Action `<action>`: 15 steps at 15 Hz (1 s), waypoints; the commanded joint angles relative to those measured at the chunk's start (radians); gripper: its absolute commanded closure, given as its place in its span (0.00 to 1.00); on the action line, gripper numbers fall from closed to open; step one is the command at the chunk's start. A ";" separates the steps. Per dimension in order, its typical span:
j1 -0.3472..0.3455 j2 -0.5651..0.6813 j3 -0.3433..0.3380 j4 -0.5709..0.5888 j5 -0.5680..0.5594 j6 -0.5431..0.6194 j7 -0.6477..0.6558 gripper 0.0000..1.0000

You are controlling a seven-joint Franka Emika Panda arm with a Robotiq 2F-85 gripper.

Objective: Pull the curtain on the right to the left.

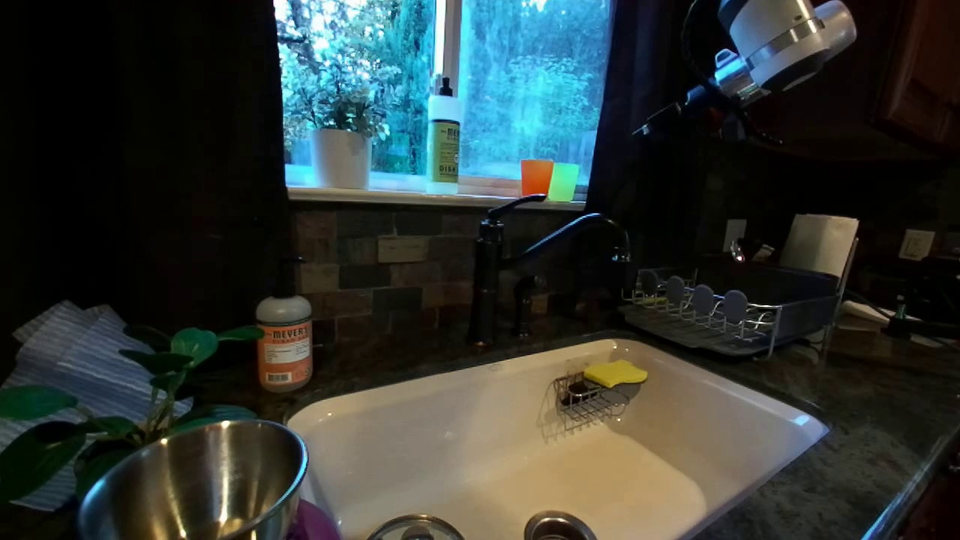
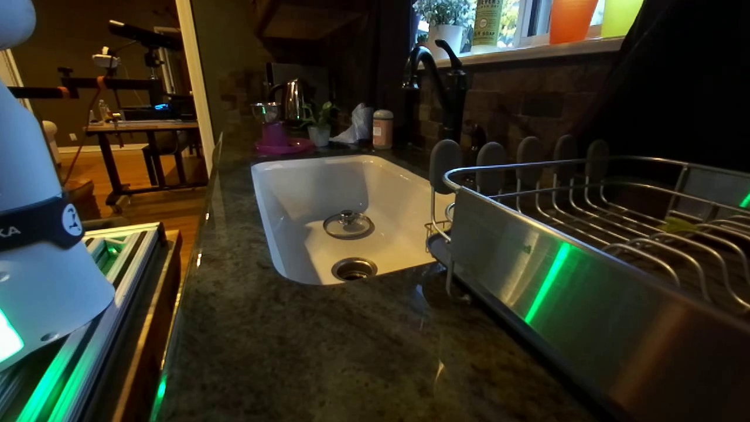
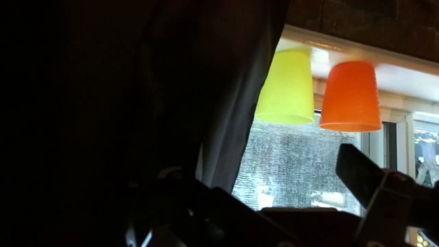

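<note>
In an exterior view, you have the gripper [image 1: 643, 130] close to the near-black curtain [image 1: 637, 67], which hangs at the right side of the window [image 1: 525, 82]. In the wrist view, its fingers [image 3: 358, 169] stand widely apart, released (whether the curtain lies between them, you cannot tell in such darkness). The orange cup [image 3: 351, 97] and the yellow-green cup [image 3: 286, 87] stand side by side on the windowsill [image 1: 405, 198].

Orange cup [image 1: 536, 177] and lime cup [image 1: 564, 182], they're standing side by side on the sill [image 1: 390, 197]! The faucet [image 1: 488, 270] is rising behind the sink [image 1: 435, 431], and the rack [image 2: 586, 293] is sitting on the bench [image 2: 322, 351]!
</note>
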 commanded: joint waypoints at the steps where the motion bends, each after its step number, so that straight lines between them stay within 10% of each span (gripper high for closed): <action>1: 0.010 0.020 0.003 0.035 0.053 0.005 -0.036 0.00; 15: -0.108 0.413 -0.117 0.600 0.694 0.074 -0.514 0.00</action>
